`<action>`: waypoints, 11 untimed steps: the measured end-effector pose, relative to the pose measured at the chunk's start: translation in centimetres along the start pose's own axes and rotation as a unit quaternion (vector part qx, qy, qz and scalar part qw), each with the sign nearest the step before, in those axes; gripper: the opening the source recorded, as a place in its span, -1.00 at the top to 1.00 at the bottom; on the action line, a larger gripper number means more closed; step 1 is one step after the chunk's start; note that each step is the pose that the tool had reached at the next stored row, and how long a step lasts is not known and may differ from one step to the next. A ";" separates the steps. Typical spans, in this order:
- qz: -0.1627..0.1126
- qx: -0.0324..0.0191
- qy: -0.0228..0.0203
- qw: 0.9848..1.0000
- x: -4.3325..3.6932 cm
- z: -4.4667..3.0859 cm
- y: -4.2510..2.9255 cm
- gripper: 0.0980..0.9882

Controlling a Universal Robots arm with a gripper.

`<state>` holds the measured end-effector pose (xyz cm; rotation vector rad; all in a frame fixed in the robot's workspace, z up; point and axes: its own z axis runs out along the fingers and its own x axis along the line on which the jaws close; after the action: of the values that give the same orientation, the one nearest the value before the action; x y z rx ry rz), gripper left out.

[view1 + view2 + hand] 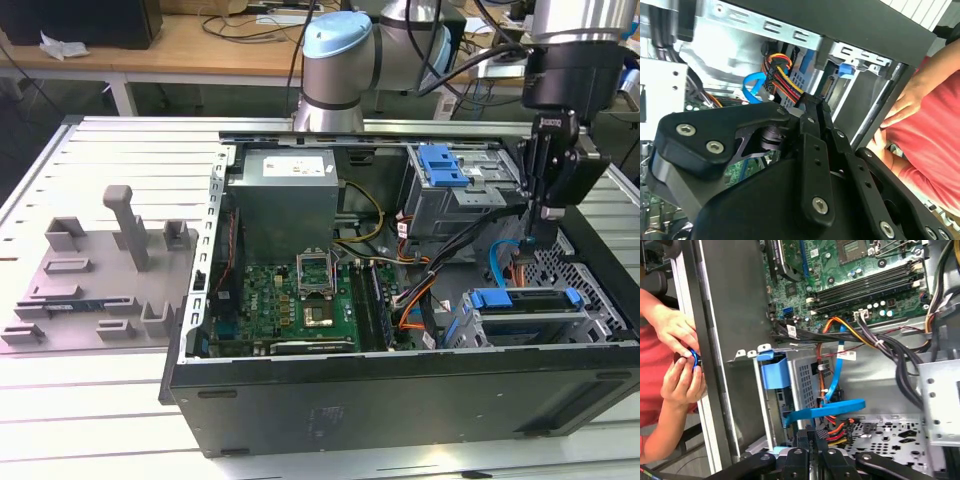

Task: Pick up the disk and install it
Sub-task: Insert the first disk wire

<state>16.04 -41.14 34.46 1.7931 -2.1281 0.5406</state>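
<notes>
The open computer case [400,400] lies on a slatted metal counter [90,150], with a grey moulded fixture [100,270] at the exterior view's left and a wooden desk [200,45] along the top. My gripper [547,212] hangs at the upper right, fingers drawn narrow with something thin between them; the disk [525,299] sits lower in the frame, in the case's drive cage. In the first wrist view, a person's hands [677,330] pinch a small blue part [694,359] at the left edge.

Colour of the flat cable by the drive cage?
Bright blue cable; clearest in the first wrist view.
</notes>
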 end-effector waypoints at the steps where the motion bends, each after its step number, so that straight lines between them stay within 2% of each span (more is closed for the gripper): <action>1: 0.000 -0.001 -0.004 1.000 0.18 0.10 -0.03 0.85; 3: 0.000 -0.003 -0.018 1.000 1.07 0.56 -0.18 0.85; 5: 0.000 -0.004 -0.024 1.000 1.60 0.78 -0.27 0.85; 6: 0.000 -0.005 -0.029 1.000 2.13 0.94 -0.36 0.85; 8: 0.000 -0.007 -0.038 0.999 2.65 1.11 -0.45 0.85; 10: 0.000 -0.009 -0.052 0.999 3.16 1.29 -0.54 0.85; 11: 0.001 -0.010 -0.057 0.998 3.35 1.35 -0.57 0.85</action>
<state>16.04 -44.77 34.87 1.8530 -2.2005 0.4255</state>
